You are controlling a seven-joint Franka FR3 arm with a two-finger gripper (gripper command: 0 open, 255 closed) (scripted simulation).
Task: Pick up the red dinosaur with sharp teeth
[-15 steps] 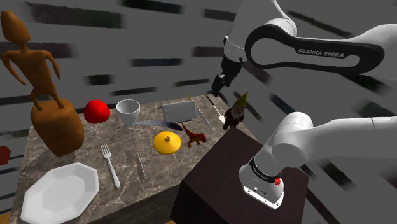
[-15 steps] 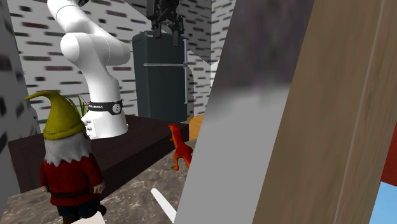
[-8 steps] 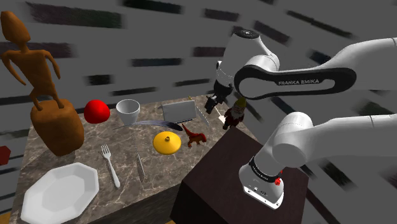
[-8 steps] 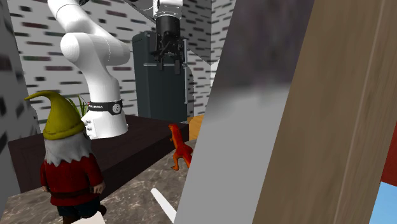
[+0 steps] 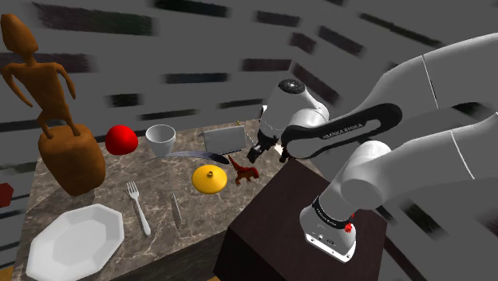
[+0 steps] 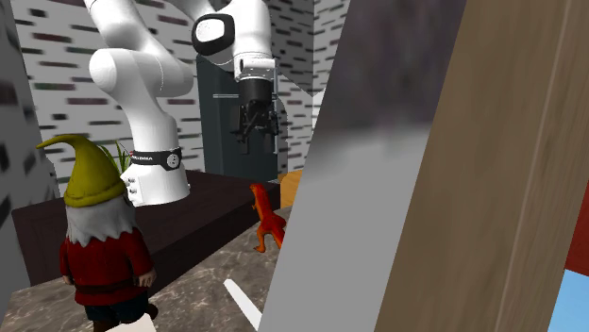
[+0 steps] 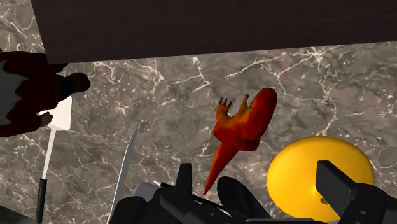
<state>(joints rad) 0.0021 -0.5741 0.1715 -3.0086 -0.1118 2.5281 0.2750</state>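
The red dinosaur [image 5: 245, 169] stands on the marble table [image 5: 96, 187] near its edge by the stand, beside a yellow domed lid [image 5: 210, 178]. My gripper [image 5: 254, 152] hangs just above the dinosaur and a little toward the stand, clear of it. In the second exterior view the gripper [image 6: 255, 138] points down, well above the orange-red dinosaur [image 6: 267, 219]. Through the wrist view the dinosaur [image 7: 242, 123] lies ahead of the open gripper [image 7: 261, 183], its tail reaching back between the fingers, and the yellow lid [image 7: 318, 168] sits next to one finger.
A gnome in a red coat [image 6: 99, 247] stands close to the dinosaur, and a knife [image 7: 126, 167] and a white spatula [image 7: 58, 116] lie by it. Farther off are a cup [image 5: 160, 140], a red object [image 5: 121, 140], a brown statue [image 5: 56, 120], a fork [image 5: 139, 206] and a white plate [image 5: 76, 237].
The arm has folded down. My gripper dropped from high above the table's far edge to just over the dinosaur, shifting toward the shoulder view's left. The objects have not moved.
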